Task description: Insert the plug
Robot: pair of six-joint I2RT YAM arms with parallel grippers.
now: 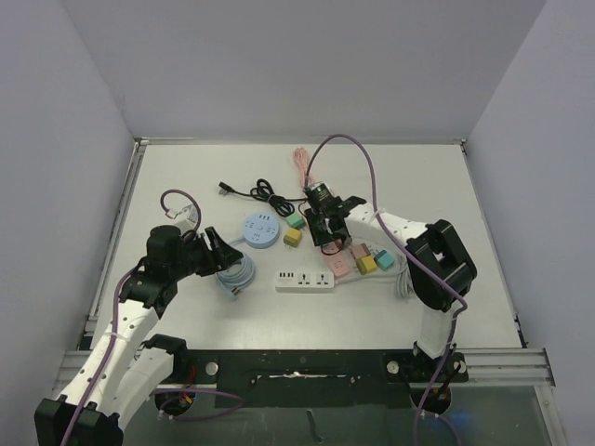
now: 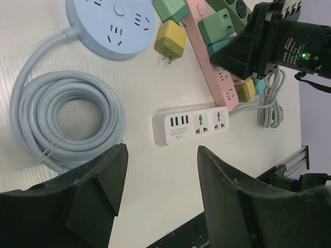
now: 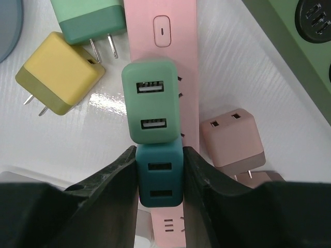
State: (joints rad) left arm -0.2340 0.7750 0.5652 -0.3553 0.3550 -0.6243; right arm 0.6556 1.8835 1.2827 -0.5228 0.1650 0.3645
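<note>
In the right wrist view, my right gripper (image 3: 160, 181) is shut on a dark teal plug (image 3: 160, 175), one finger on each side of it. This plug stands over the pink power strip (image 3: 163, 46), directly in front of a light green plug (image 3: 151, 101) that sits on the same strip. Its prongs are hidden, so I cannot tell how deep it sits. From above, the right gripper (image 1: 325, 232) hangs over the strip's left end. My left gripper (image 2: 161, 191) is open and holds nothing, above the coiled cable of the round blue strip.
Loose yellow (image 3: 59, 72), green (image 3: 93, 20) and pink (image 3: 232, 137) plugs lie around the pink strip. A dark green strip (image 3: 295, 36) runs alongside. A round blue strip (image 1: 260, 229) with its coiled cable (image 2: 67, 119) lies left, and a black cable (image 1: 256, 193) behind.
</note>
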